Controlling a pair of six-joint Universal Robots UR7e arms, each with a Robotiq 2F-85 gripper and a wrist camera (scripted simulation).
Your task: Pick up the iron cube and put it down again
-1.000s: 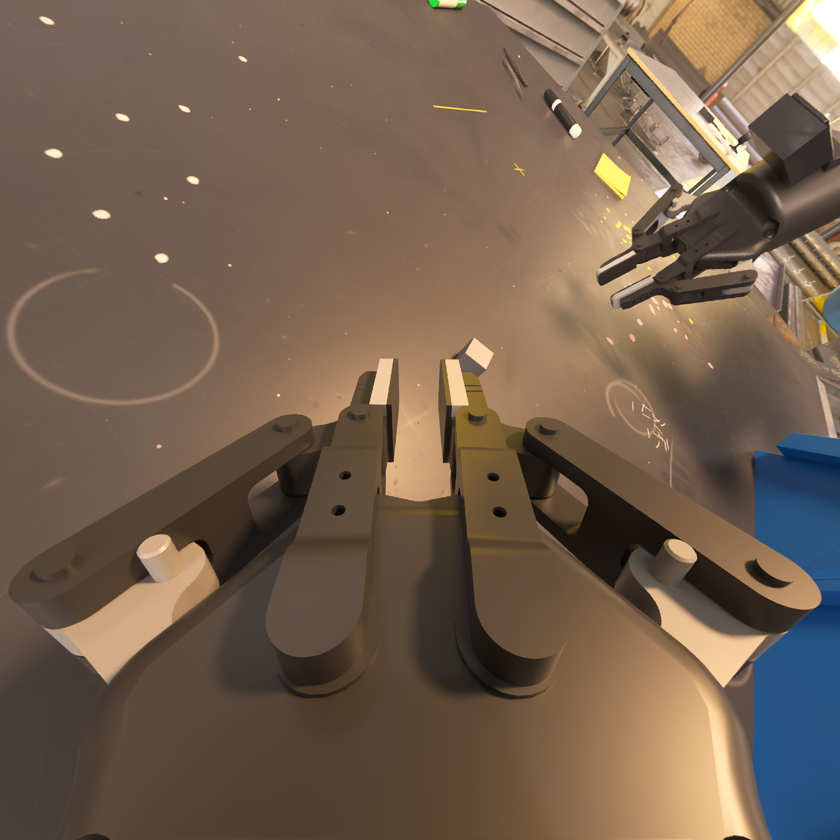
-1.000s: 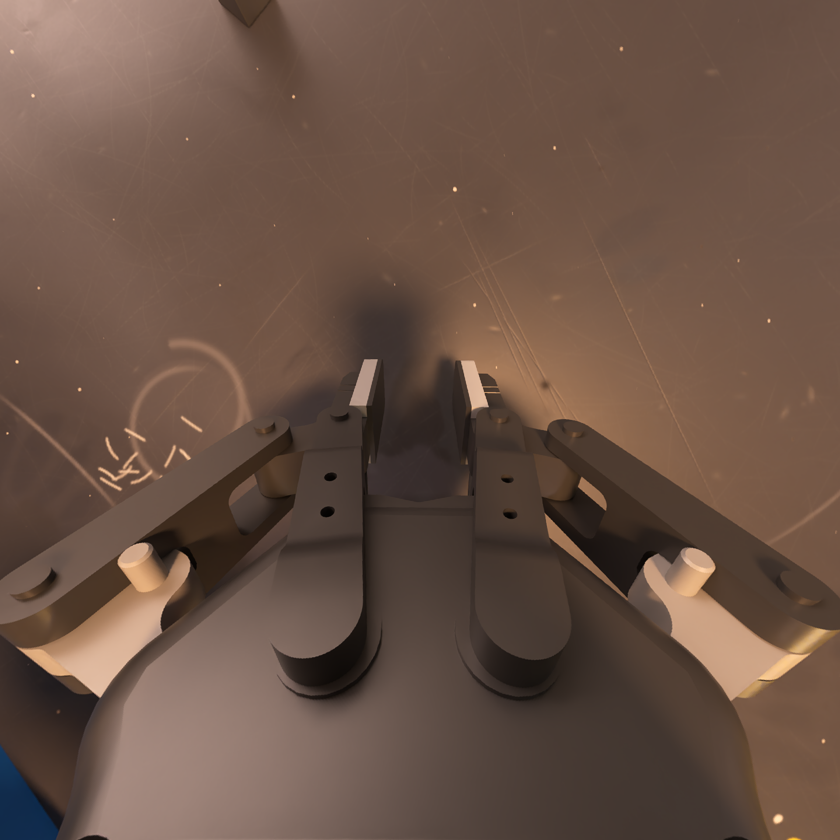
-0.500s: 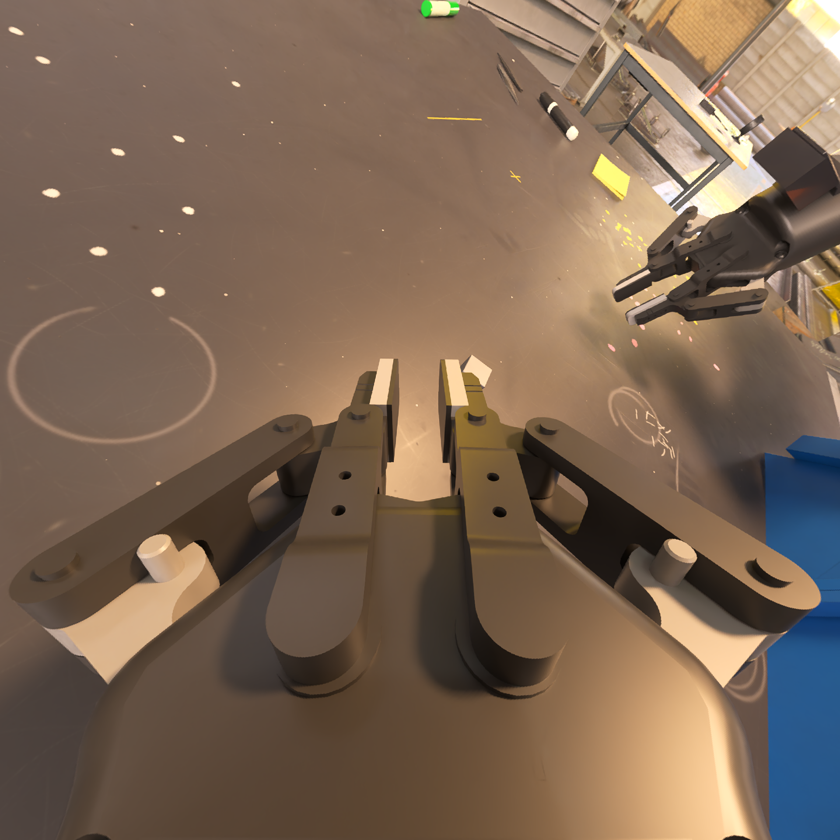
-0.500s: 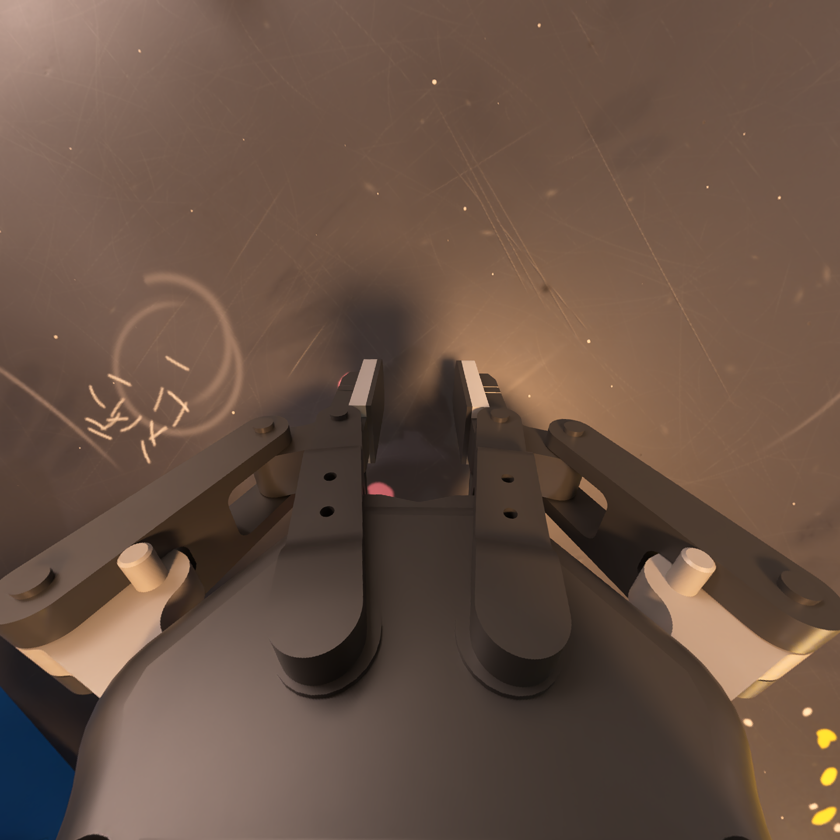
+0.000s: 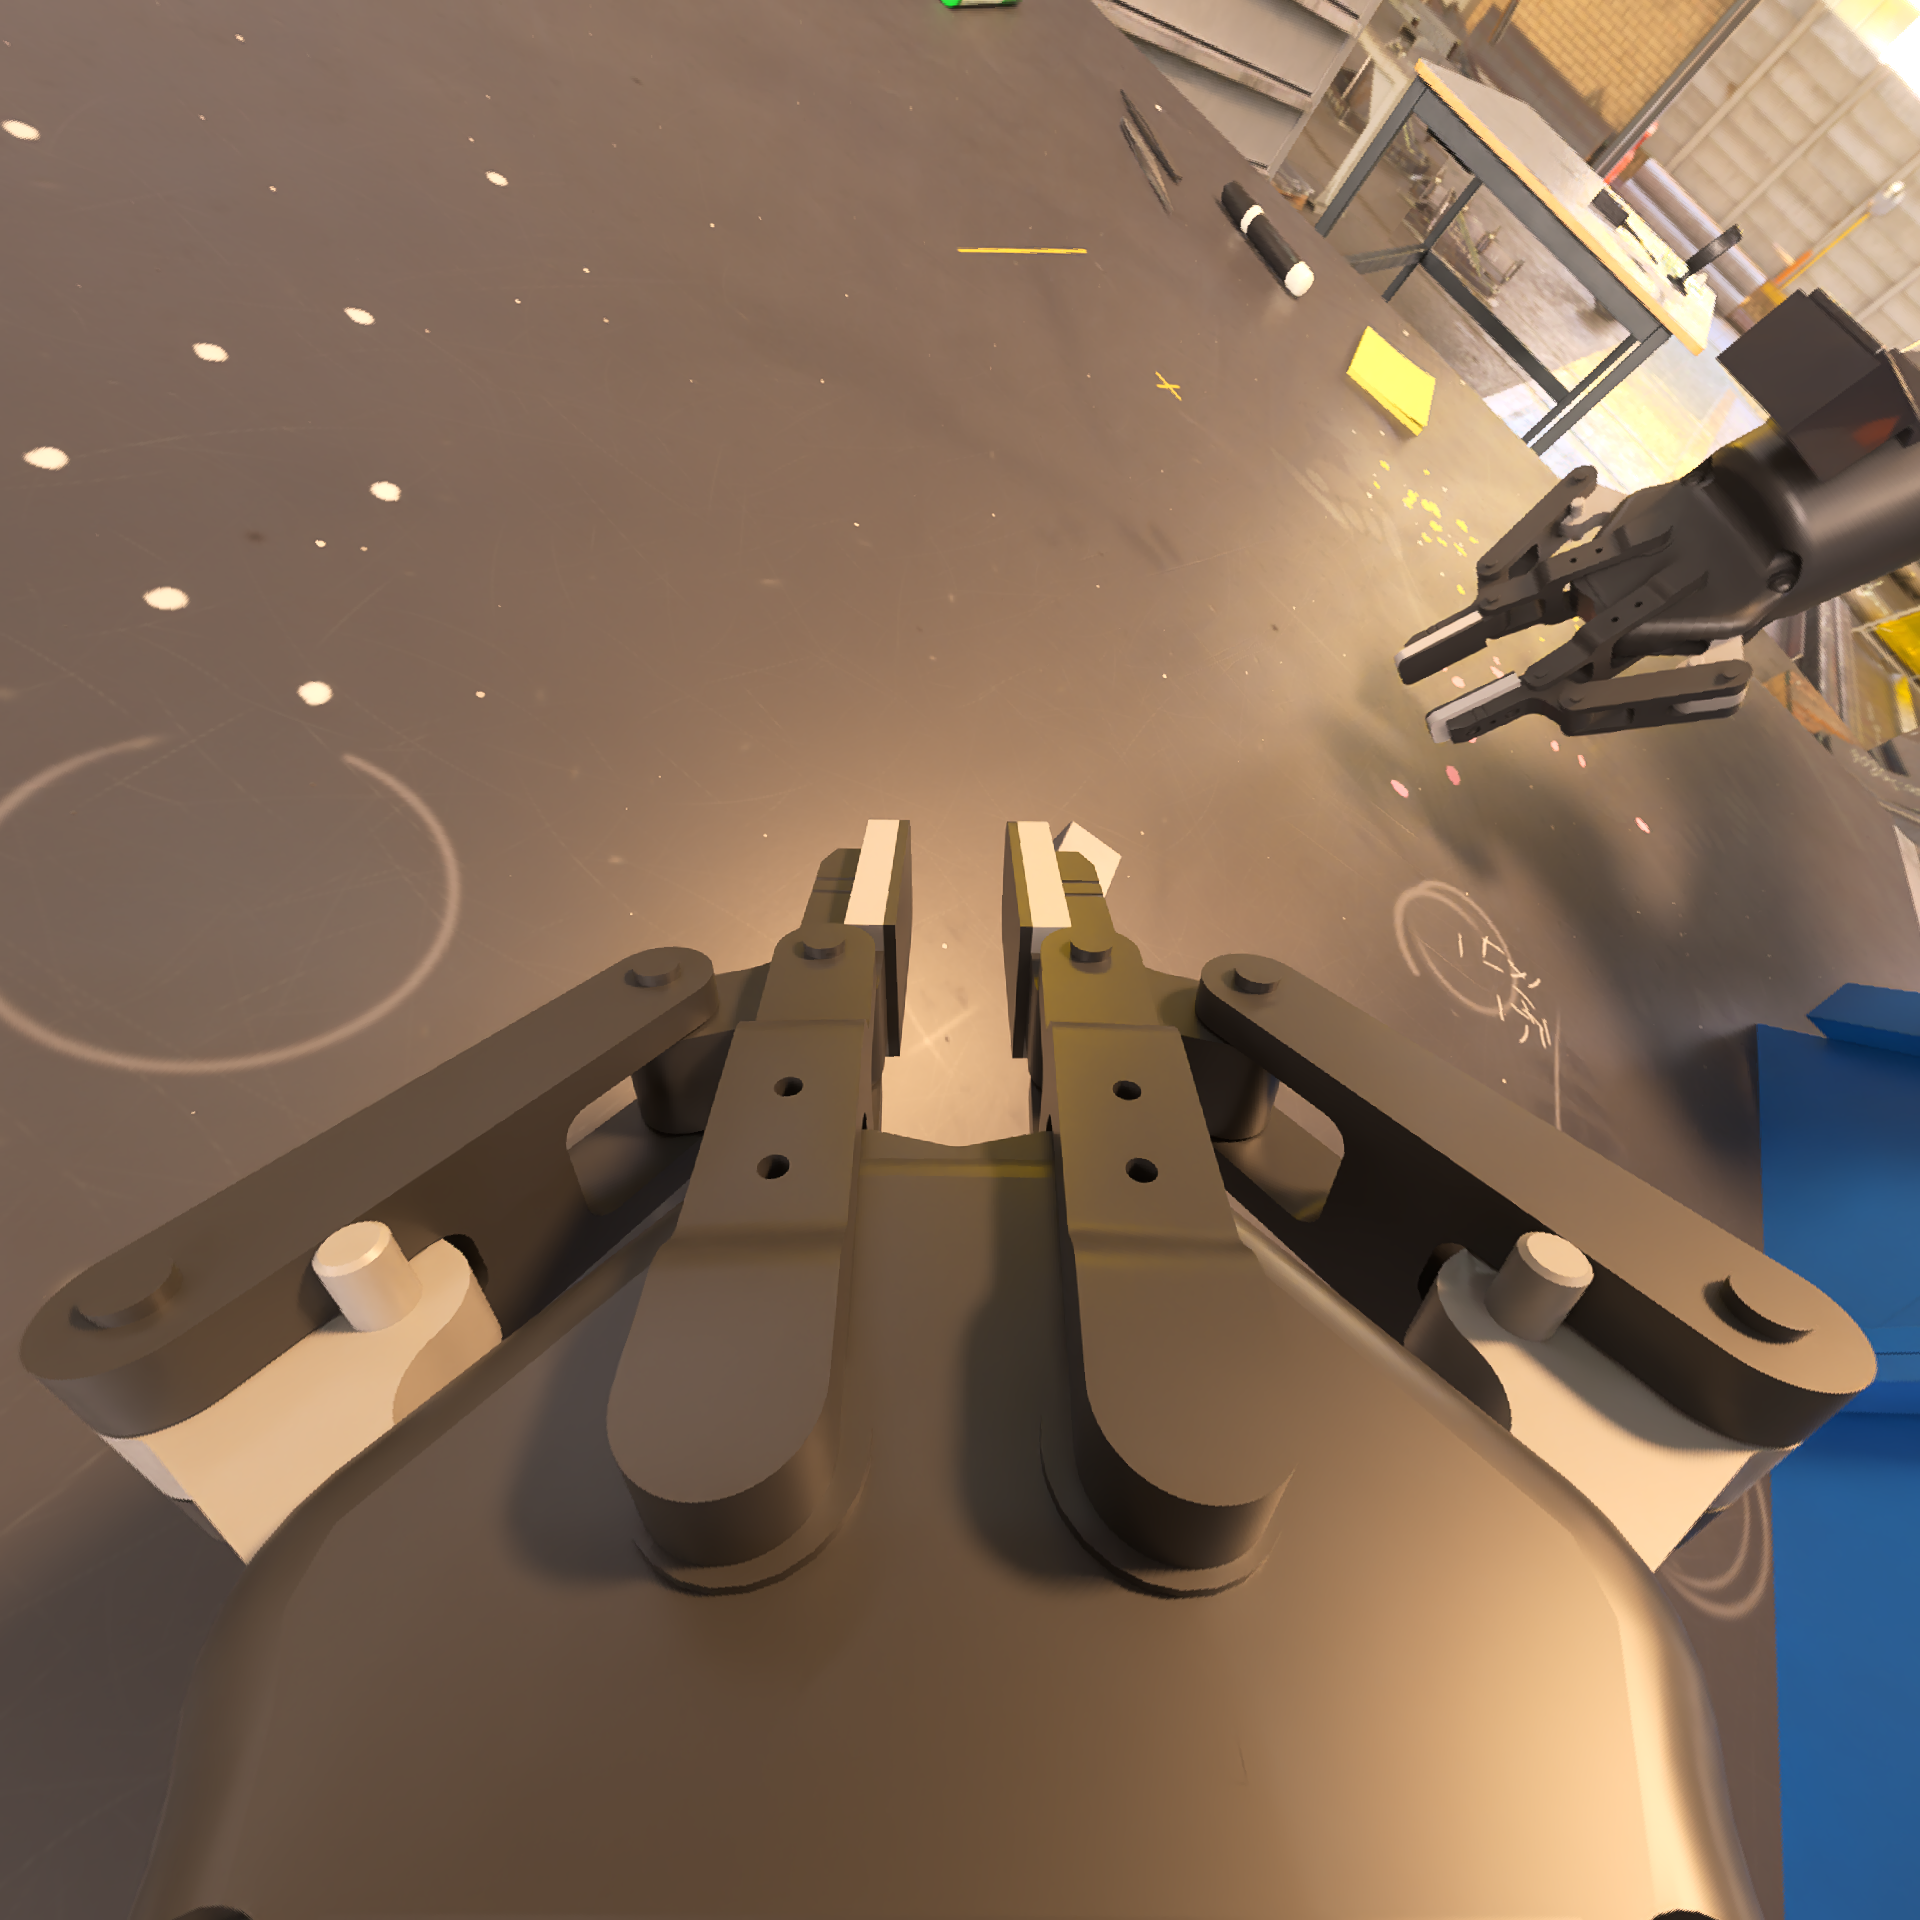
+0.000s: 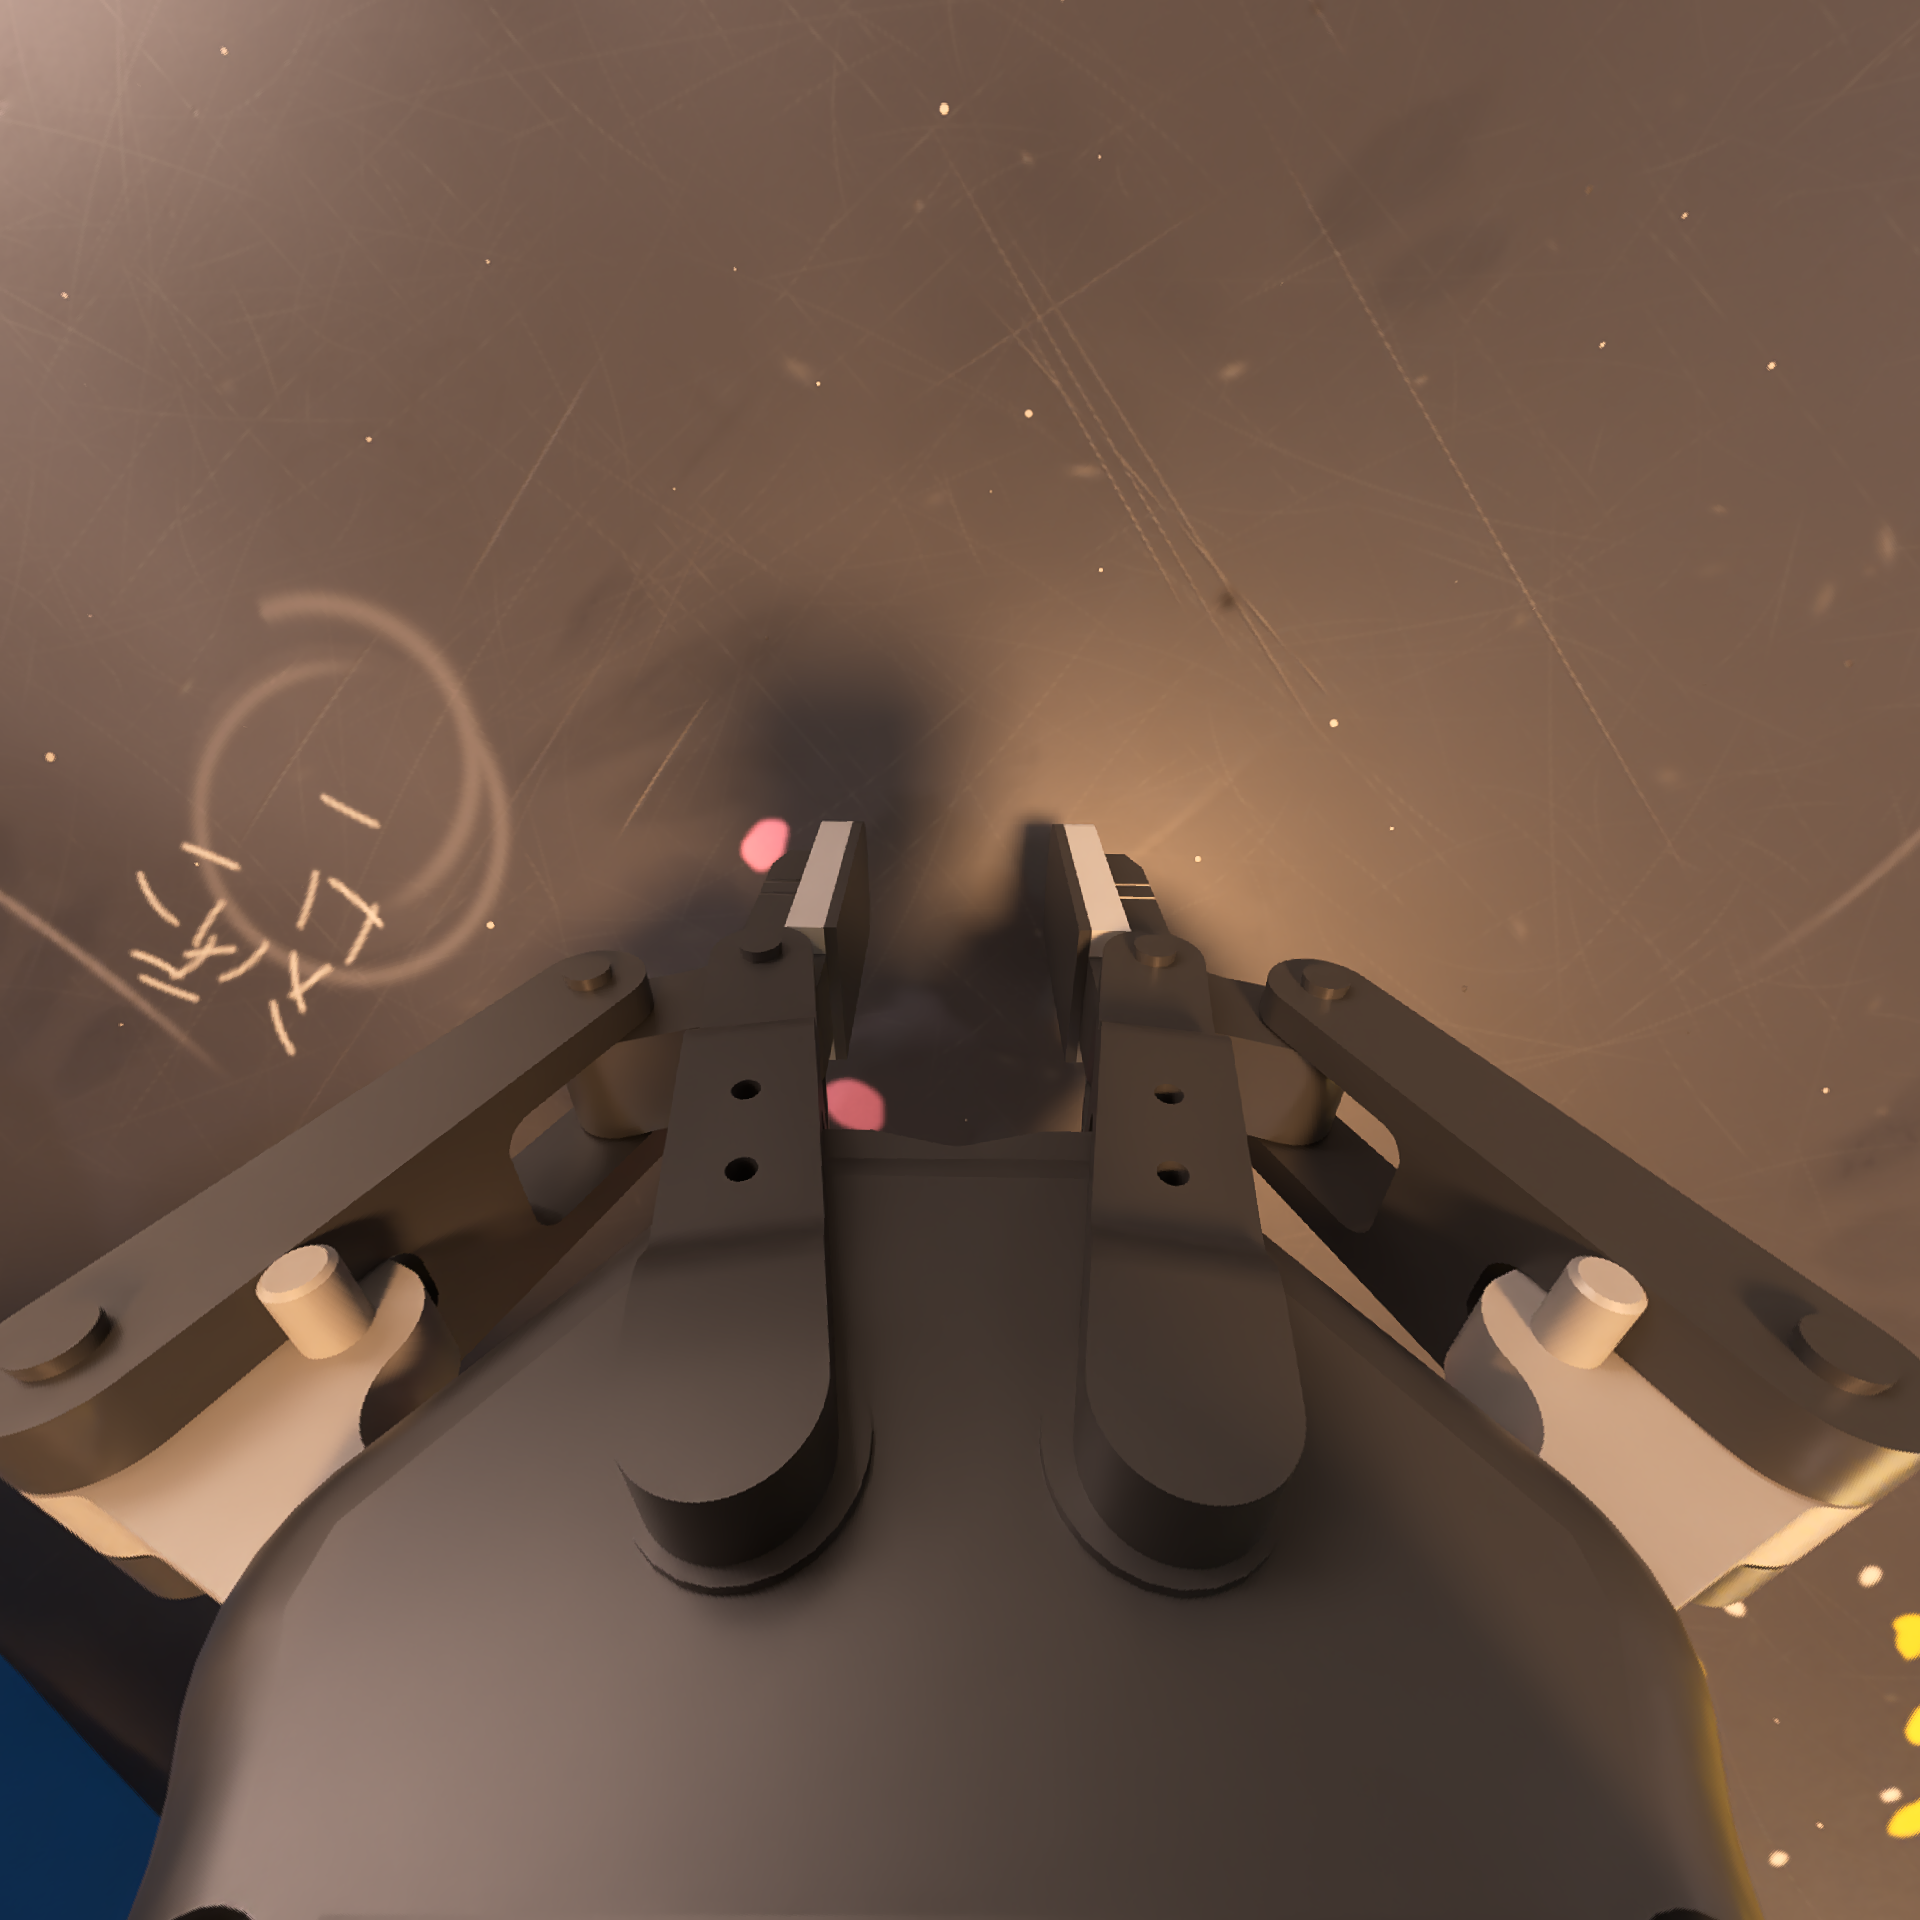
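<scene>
Our left gripper [image 5: 956,868], jaws narrowly parted and empty, hovers with the iron cube [image 5: 1089,854] just outside its right-hand finger [image 5: 1034,873]; descending so, we risk knocking it aside. Our right gripper [image 6: 951,873], likewise part-open, holds nothing.

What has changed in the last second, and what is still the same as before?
The left tool moved toward the cube, which now sits partly hidden behind its right fingertip. The right tool pulled away; the cube has left its view. Nothing was grasped or released. Both tools stay open, and the cube stays on the table.
</scene>
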